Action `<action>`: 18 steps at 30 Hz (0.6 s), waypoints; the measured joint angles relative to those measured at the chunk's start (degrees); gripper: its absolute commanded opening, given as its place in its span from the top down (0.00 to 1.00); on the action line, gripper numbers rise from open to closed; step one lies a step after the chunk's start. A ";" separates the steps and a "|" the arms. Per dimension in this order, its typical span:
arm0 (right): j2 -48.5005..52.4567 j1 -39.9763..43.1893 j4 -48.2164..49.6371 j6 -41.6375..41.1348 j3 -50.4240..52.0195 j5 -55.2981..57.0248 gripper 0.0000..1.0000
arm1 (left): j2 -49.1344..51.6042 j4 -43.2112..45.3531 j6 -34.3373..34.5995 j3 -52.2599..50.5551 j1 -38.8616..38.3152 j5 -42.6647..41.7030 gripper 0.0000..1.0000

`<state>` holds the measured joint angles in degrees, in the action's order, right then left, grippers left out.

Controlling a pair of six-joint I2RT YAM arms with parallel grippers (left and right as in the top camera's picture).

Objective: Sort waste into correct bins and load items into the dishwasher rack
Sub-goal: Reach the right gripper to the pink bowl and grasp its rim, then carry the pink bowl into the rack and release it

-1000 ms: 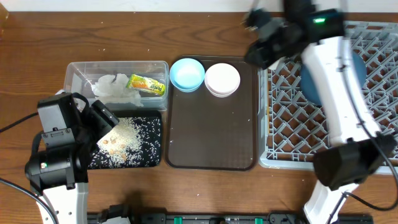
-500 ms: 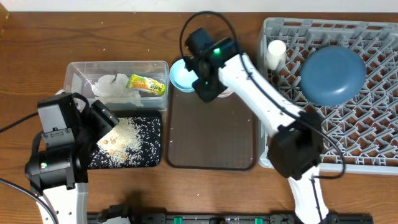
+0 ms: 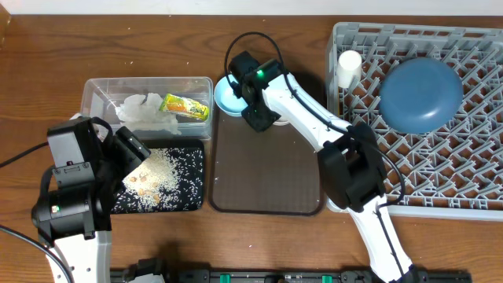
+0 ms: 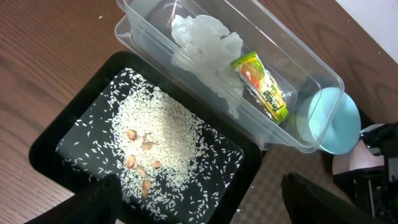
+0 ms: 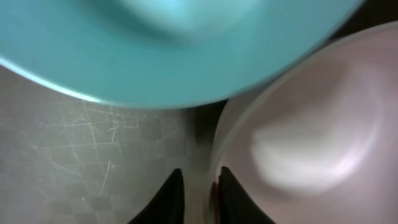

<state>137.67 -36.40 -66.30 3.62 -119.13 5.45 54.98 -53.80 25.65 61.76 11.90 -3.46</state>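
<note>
Right tool: jaws stand narrow astride the pale pink bowl rim, one finger inside; whether they pinch it firmly cannot be told.
Pale pink bowl: on the brown serving tray, just beside the light blue bowl; a rim grip suits lifting it to the dishwasher rack.
Left tool: released wide over the black tray, idle.

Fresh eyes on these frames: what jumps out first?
The right gripper reaches across the brown tray, its fingers straddling the pink bowl's rim beside the light blue bowl. To the right, a big dark blue bowl sits upside down in the grey rack. On the left, rice covers the black tray, and a napkin and wrapper lie in the clear tub.
</note>
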 measured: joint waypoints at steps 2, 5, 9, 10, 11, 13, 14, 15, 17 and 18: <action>0.13 0.00 -0.02 -0.04 0.00 0.09 0.86 | 0.00 0.00 0.02 0.00 0.00 0.00 0.15; 0.15 0.00 -0.09 -0.02 0.00 0.22 0.90 | 0.00 0.00 0.02 0.00 0.00 0.00 0.15; 0.15 0.00 -0.13 0.31 0.00 0.46 0.99 | 0.00 0.00 0.00 0.00 0.00 0.00 0.15; 0.15 0.00 -0.15 0.13 0.00 0.74 0.99 | 0.00 0.00 0.02 0.00 0.00 0.00 0.15; 0.15 0.00 -0.26 0.15 0.00 0.76 0.99 | 0.00 0.00 0.00 0.00 0.00 0.00 0.15; 0.15 0.00 -0.31 0.15 0.00 0.85 0.99 | 0.00 0.00 0.00 0.00 0.00 0.00 0.15; 0.15 0.00 -0.42 0.15 0.00 0.85 0.99 | 0.00 0.00 0.00 0.00 0.00 0.00 0.15; 0.15 0.02 -0.61 0.15 0.00 0.81 0.99 | 0.00 0.00 0.02 0.00 0.00 0.00 0.15; 0.00 0.26 -1.57 0.26 0.00 -0.17 0.99 | 0.00 0.00 0.00 0.00 0.00 0.00 0.15; -0.37 0.42 -2.12 0.55 0.00 -1.31 0.99 | 0.00 0.00 0.00 0.00 0.00 0.00 0.15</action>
<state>137.29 -35.99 -68.42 4.16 -119.13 4.14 54.98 -53.80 25.65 61.76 11.90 -3.46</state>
